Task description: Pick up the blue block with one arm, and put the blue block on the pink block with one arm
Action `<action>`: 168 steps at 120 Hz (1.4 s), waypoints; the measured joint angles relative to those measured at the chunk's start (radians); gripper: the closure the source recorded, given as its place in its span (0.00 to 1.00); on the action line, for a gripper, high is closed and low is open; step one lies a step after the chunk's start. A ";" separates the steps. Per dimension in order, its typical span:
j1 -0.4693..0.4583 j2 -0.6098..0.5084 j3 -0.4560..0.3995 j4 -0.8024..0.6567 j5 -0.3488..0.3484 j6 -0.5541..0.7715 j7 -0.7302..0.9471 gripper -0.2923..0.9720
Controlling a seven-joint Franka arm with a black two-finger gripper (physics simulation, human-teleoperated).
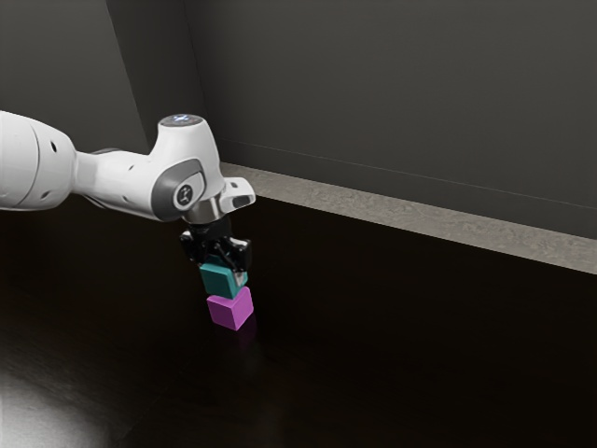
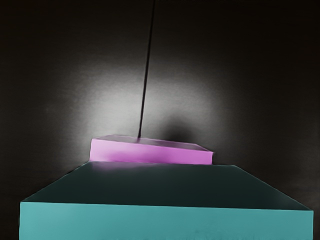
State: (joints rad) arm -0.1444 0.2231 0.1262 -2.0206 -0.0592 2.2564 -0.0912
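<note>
With the gripper (image 1: 222,265) pinched tight on the blue block (image 1: 218,278) from both sides, hangs it square over the pink block (image 1: 229,310) out mid-tabletop (image 1: 420,355), well off the far edge, probably lined up to land flat, though can't tell if touching yet.

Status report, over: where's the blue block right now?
Both jaws shut on blue block. Block held low over pink block, contact unclear. No obstruction seen.
</note>
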 joint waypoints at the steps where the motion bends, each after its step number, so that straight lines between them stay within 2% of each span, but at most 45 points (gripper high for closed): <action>1: 0.000 0.000 0.000 0.000 0.000 0.000 0.001 0.46; 90: 0.001 -0.002 0.004 -0.008 0.003 -0.010 0.152 0.47; 168: 0.010 0.004 0.027 -0.006 -0.002 -0.011 0.182 0.47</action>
State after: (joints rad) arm -0.1349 0.2275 0.1537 -2.0268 -0.0611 2.2456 0.0905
